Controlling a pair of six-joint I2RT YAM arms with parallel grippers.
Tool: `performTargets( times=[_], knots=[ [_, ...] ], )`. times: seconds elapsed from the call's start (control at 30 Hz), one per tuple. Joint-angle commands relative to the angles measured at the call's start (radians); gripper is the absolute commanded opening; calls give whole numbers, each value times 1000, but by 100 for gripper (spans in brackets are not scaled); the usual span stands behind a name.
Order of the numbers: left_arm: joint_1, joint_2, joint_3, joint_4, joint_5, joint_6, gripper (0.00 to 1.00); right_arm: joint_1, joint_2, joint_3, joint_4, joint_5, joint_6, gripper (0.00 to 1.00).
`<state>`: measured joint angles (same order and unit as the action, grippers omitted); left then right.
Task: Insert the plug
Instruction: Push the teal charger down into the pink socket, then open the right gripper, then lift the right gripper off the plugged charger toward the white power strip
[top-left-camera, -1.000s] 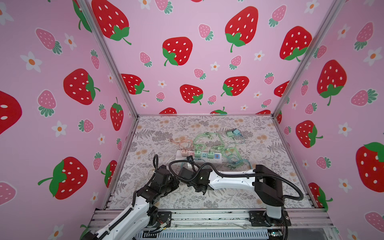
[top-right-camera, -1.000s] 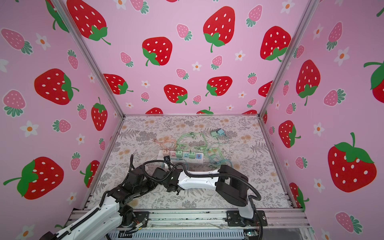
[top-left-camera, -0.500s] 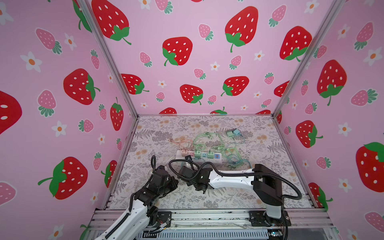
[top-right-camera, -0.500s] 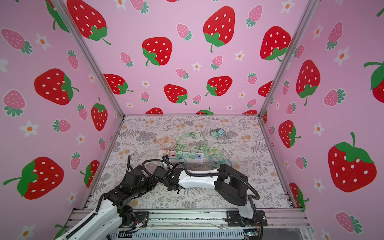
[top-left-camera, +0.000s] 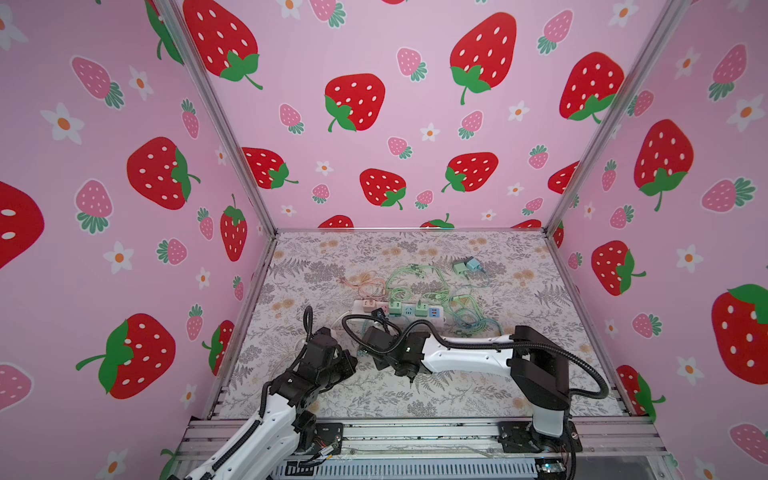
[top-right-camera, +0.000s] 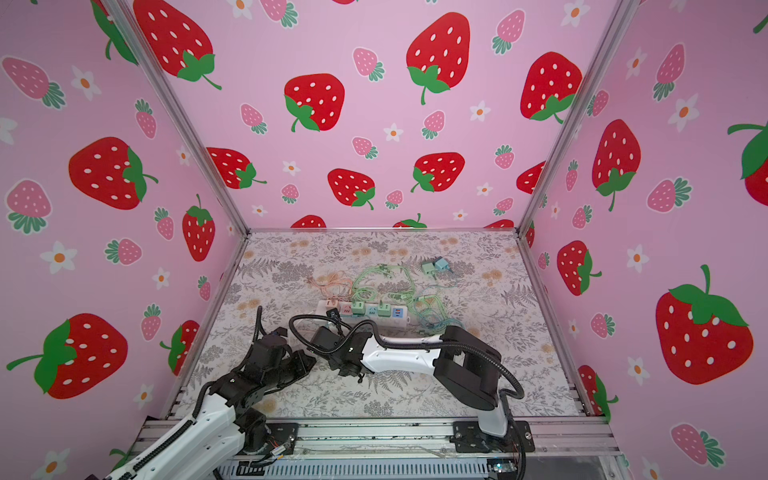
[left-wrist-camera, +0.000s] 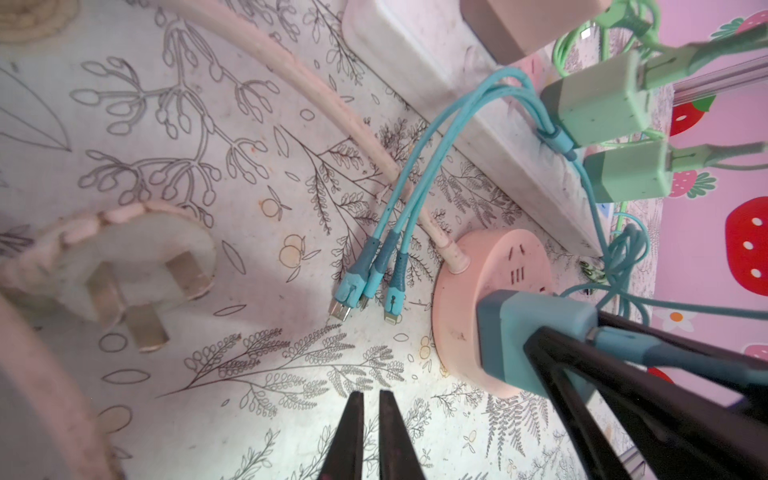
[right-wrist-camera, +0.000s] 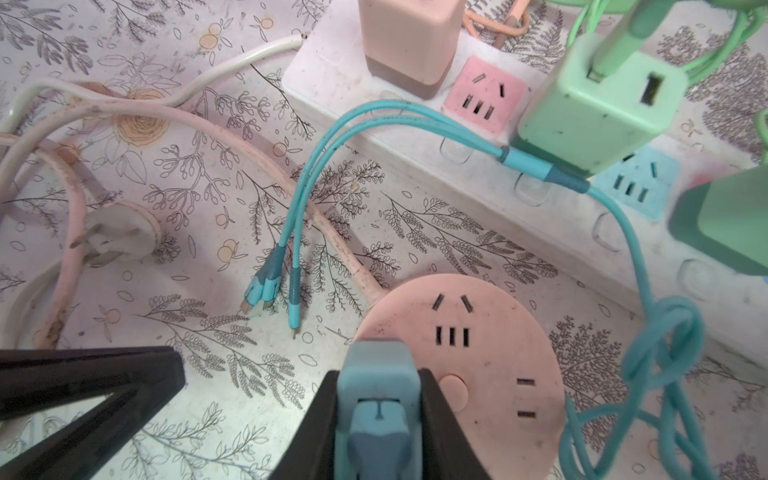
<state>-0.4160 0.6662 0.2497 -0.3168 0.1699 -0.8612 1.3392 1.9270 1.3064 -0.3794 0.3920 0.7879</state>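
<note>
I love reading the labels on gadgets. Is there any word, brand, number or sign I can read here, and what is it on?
No readable text anywhere.
On the round pink socket: only slots and a blank button, no lettering.
On the white power strip: no print visible; the marks on its blue end panel are too small to read.
On the green charger and the blue plug: no lettering seen.

Two slim arms, same build. Left arm and right arm: glossy white shells on the long links, matte black housings at the joints and behind the tool. Black ribbed hose looped outside each, from tool end back toward the base. Black base plates with silver screws. Fingers black, flat, tapering to narrow tips, with triangular cut-outs behind the tips.
</note>
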Motion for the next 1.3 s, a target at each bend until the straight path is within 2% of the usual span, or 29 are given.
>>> performTargets(
  times=[0.0,0.07,0.27,0.47,0.57,0.63,0.87,1.07,1.27],
  knots=[
    [6,11,49,11,12,16,14,-4,116,-114,-239,-186,-19,0],
    [5,22,56,15,17,20,15,-3,111,-116,-238,-186,-27,0],
    [6,54,74,24,23,33,16,-5,46,-110,-214,-199,-60,11],
    [5,98,105,37,31,50,18,-5,-58,-114,-177,-244,-102,43],
    [5,122,132,41,33,60,19,-6,-110,-120,-166,-269,-128,56],
    [6,144,148,46,34,71,20,-9,-143,-128,-159,-289,-145,60],
    [10,226,225,44,38,119,24,-29,-313,-186,-111,-390,-177,69],
    [11,297,272,66,69,130,25,-83,-486,-248,-54,-491,-212,70],
    [12,303,305,52,82,157,30,-229,-595,-366,6,-548,-199,68]
  ],
)
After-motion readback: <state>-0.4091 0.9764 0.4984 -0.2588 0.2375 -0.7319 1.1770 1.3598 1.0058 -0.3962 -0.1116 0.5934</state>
